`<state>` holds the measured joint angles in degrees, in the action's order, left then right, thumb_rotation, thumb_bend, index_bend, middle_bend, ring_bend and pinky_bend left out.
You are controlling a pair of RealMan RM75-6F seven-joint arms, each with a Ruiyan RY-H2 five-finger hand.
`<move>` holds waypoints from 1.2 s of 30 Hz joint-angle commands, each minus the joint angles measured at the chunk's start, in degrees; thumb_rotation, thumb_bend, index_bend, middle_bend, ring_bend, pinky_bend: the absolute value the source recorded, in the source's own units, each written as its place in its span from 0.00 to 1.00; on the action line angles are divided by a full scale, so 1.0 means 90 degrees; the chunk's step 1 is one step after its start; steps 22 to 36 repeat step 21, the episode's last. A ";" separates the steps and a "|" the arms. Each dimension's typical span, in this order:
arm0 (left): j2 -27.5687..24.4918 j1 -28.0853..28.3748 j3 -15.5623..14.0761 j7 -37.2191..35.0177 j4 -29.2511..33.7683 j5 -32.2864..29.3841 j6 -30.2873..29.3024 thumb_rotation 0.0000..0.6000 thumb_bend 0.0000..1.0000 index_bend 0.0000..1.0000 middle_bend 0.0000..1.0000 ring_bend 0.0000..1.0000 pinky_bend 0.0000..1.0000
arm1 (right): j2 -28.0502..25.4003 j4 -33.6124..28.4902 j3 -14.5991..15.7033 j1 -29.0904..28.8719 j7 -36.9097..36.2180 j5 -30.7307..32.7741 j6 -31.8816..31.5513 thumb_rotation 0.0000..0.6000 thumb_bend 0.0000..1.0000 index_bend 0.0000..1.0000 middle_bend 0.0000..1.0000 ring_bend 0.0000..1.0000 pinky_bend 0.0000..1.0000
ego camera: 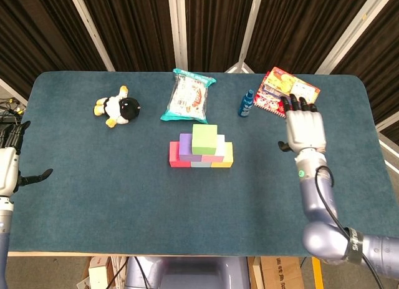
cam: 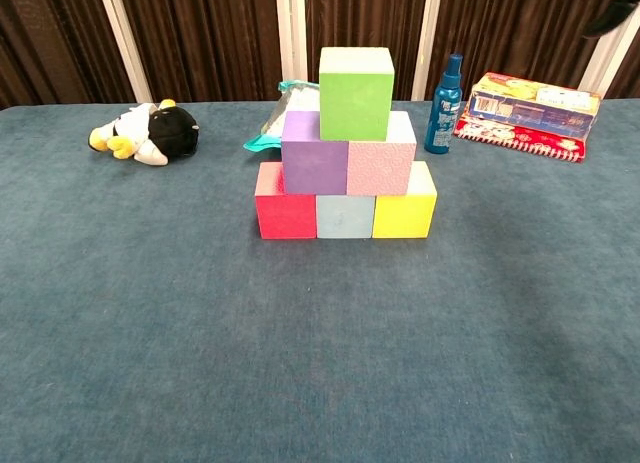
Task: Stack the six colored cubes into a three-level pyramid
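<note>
Six cubes stand as a pyramid in the middle of the table. A red cube [cam: 285,205], a light blue cube [cam: 345,216] and a yellow cube [cam: 404,209] form the bottom row. Above them sit a purple cube [cam: 314,153] and a pink cube [cam: 381,155], with a green cube [cam: 356,79] [ego camera: 204,139] on top. My right hand [ego camera: 303,128] hovers well to the right of the stack, fingers spread, holding nothing. At the far left edge my left hand [ego camera: 7,164] is empty, its thumb held apart.
A black-and-yellow plush toy [ego camera: 118,107] lies at the back left. A snack bag [ego camera: 187,95] lies behind the stack, and a blue bottle [ego camera: 247,103] stands to its right. A colourful box [ego camera: 288,94] lies just beyond my right hand.
</note>
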<state>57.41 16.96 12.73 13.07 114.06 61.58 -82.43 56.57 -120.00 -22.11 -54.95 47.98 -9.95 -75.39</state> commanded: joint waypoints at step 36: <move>0.0918 -0.0998 -0.0935 -0.0957 -0.2331 0.1368 -0.0622 1.00 0.12 0.00 0.00 0.00 0.01 | 0.1451 0.2374 0.2183 0.3688 -0.4473 -0.5754 -0.0673 1.00 0.26 0.00 0.00 0.00 0.07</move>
